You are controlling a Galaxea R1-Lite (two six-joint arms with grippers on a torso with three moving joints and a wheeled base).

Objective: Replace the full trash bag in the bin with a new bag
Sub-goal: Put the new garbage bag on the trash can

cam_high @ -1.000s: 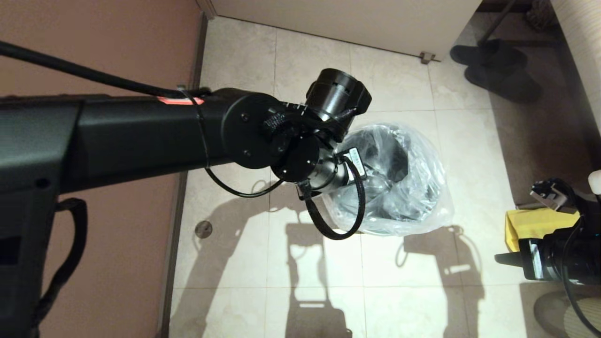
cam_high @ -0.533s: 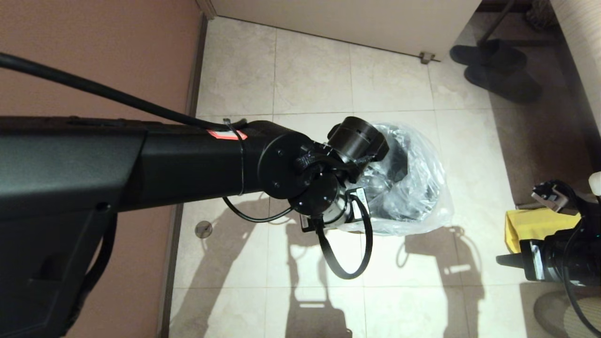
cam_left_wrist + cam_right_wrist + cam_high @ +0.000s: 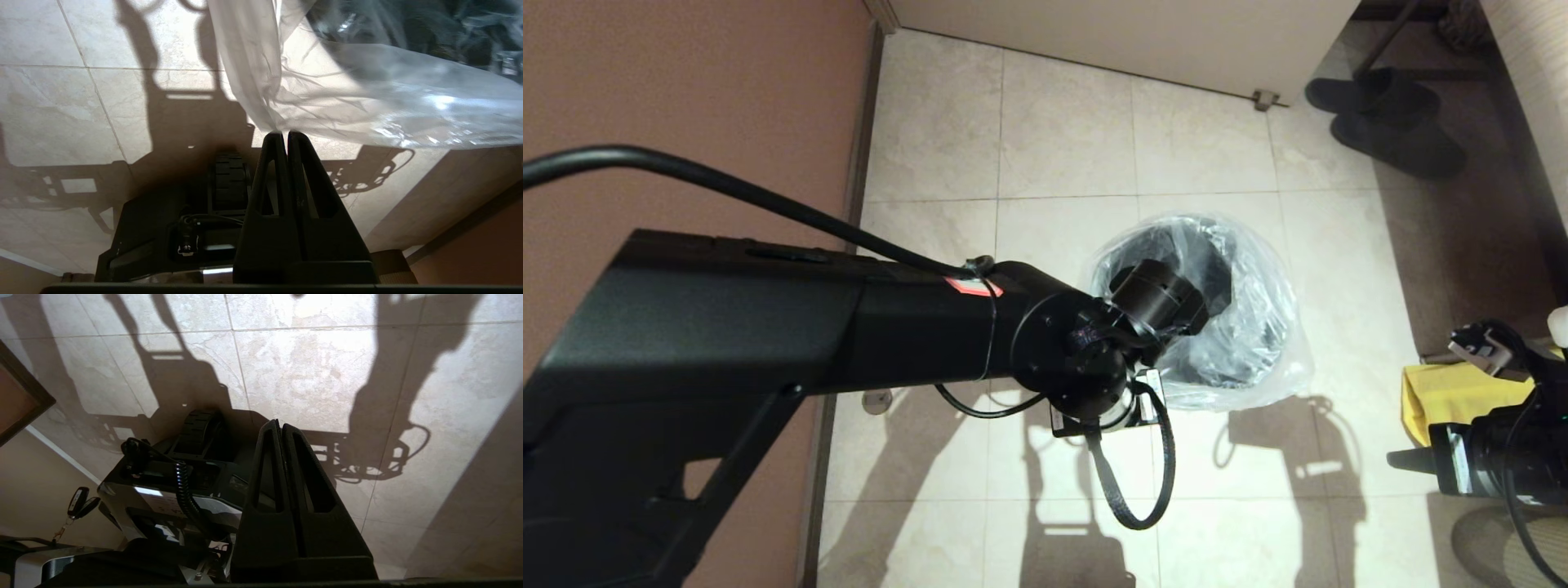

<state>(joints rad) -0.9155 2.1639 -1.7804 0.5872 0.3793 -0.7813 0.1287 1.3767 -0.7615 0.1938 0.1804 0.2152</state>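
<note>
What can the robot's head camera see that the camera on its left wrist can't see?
Only the head view shows the whole bin under the new bag, the dark slippers, a yellow bag by the right arm, and the brown wall. Only the left wrist view shows the left gripper shut on a corner of the new bag, pulling it out to a point, with the robot's base on the floor below. Both show the crinkly clear bag, the pale floor tiles and the arms' shadows.
</note>
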